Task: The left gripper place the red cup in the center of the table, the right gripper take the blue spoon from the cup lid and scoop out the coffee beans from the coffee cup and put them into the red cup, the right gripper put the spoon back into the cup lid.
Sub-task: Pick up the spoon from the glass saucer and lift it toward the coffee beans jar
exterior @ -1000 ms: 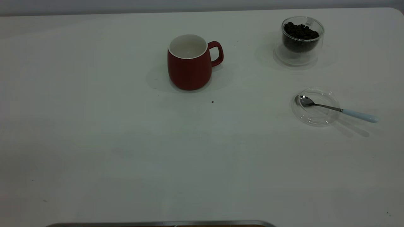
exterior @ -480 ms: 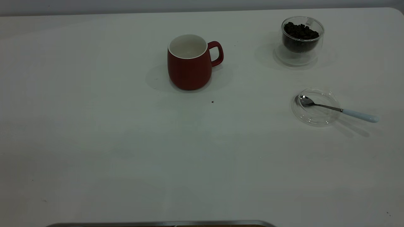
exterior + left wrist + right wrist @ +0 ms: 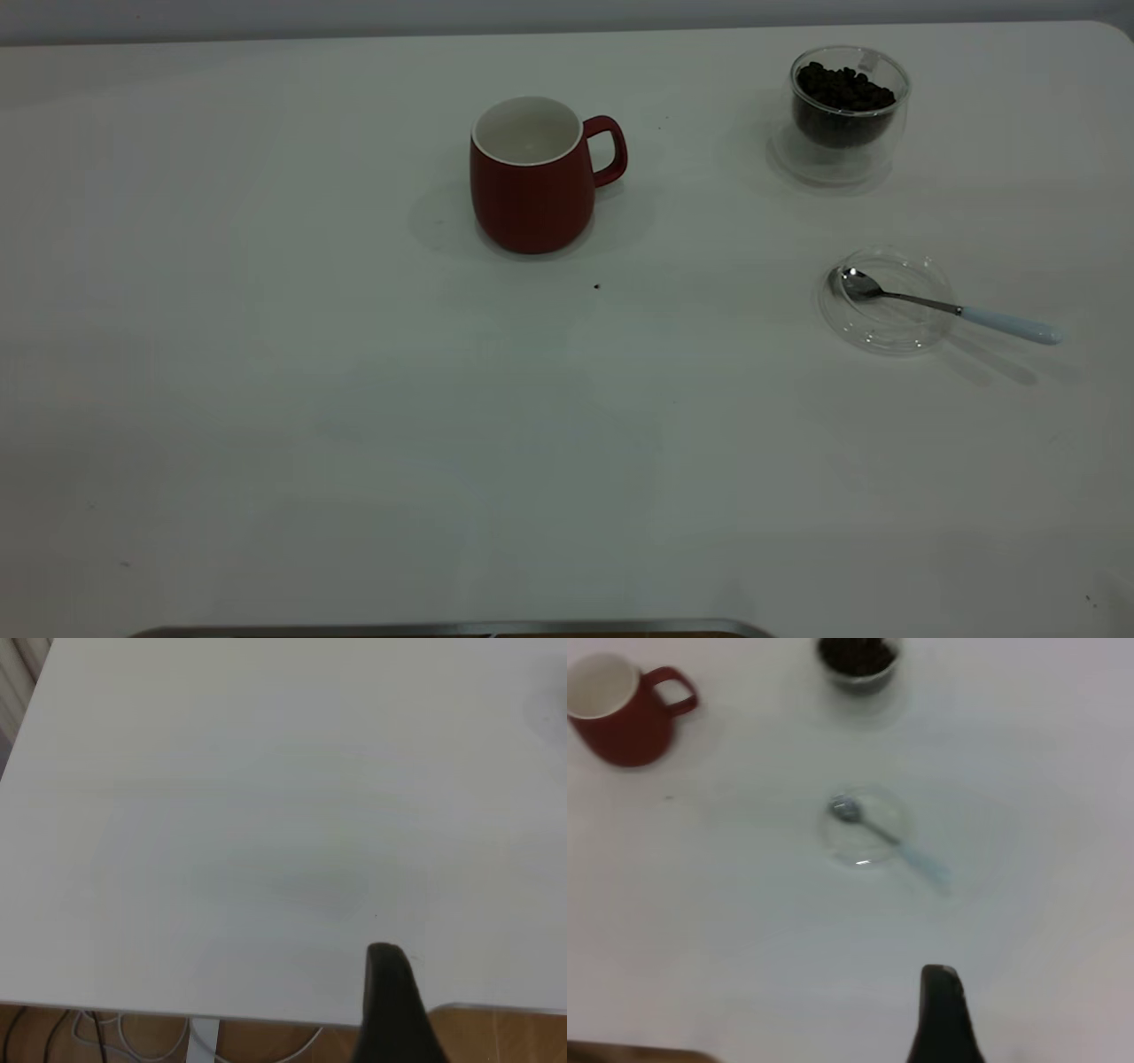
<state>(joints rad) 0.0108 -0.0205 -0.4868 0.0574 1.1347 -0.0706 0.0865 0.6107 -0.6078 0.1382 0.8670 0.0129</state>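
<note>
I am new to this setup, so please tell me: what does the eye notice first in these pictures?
First the red cup, upright near the table's middle, its handle toward the glass cup of coffee beans at the far right. Nearer lies the blue-handled spoon, bowl in the clear cup lid.

No legible text, labels, brands, numbers or signs in any view. Checked red cup: plain red outside, plain white inside, no print. Checked glass cup of coffee beans at upper right of the exterior frame: clear wall, no marking. Checked glass lid and blue-handled spoon: unmarked. Table: blank white surface, only small dark specks.
</note>
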